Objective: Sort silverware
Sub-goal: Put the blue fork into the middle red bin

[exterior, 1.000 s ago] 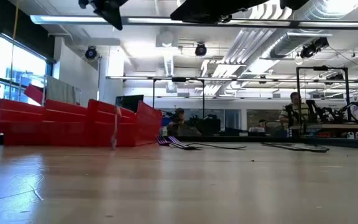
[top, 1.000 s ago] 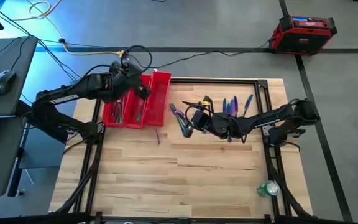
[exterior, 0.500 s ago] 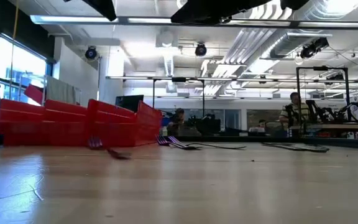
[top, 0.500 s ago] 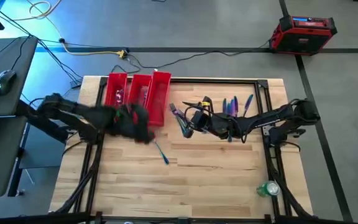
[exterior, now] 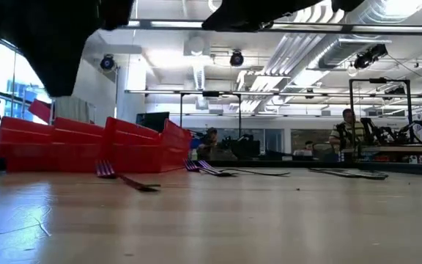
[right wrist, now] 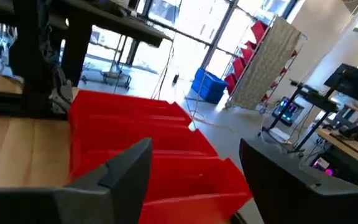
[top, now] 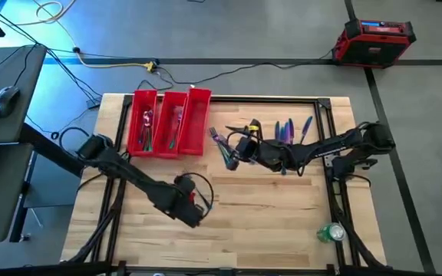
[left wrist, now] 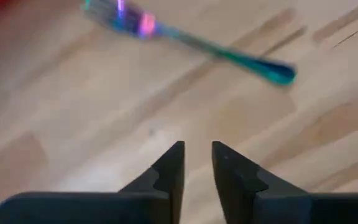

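1. A slim iridescent fork (left wrist: 185,38) with a teal handle and purple-pink tines is seen lying loose on the light wooden table (top: 267,222), in front of the red three-compartment plastic tray (top: 198,146) and outside it.
2. The left gripper (left wrist: 196,163) is held just above the boards near that fork, its fingers only slightly apart and holding nothing.
3. Other rainbow-finished pieces are found in the tray's compartments, and a further unsorted row (top: 290,129) is spread along the far side of the table.
4. The right gripper (right wrist: 194,171) is poised by that row, facing the tray, with its fingers spread wide and nothing between them.
5. The step in hand is judged to be the recovery of the stray fork.
6. For the next move, the left fingers would need to be widened, set across the fork's handle and closed before it is carried to the tray.
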Action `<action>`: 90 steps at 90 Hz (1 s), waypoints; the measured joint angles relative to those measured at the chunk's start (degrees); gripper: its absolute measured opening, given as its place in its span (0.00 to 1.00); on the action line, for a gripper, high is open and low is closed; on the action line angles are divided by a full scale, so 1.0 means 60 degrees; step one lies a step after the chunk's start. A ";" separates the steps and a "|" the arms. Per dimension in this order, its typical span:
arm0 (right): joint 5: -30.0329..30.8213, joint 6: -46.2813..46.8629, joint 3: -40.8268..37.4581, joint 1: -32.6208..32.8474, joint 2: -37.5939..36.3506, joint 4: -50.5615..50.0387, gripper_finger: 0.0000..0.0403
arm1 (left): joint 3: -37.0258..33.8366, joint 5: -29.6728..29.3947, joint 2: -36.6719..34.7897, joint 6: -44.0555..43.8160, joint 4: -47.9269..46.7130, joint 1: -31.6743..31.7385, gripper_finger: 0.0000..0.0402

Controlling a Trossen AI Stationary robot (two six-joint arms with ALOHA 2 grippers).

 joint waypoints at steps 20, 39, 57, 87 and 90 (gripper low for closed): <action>-0.0002 0.0608 0.0000 0.0004 0.0000 -0.1820 0.57 | -0.1085 0.0006 -0.0327 -0.0550 0.1733 0.1054 0.40; 0.0402 0.1563 0.0004 0.0004 0.0000 -0.3482 0.57 | -0.3340 0.0968 -0.0568 -0.0650 0.4927 0.2233 0.50; 0.0454 0.2716 0.0004 0.0004 0.0000 -0.5138 0.57 | -0.4066 0.1417 -0.0556 -0.1078 0.5373 0.2694 0.49; 0.0452 0.3588 0.0004 0.0015 0.0000 -0.5888 0.57 | -0.4643 0.0834 -0.0563 -0.0900 0.5435 0.3185 0.30; 0.0452 0.3663 0.0004 0.0015 0.0000 -0.5945 0.57 | -0.4645 0.0798 -0.0561 -0.0755 0.5411 0.3200 0.27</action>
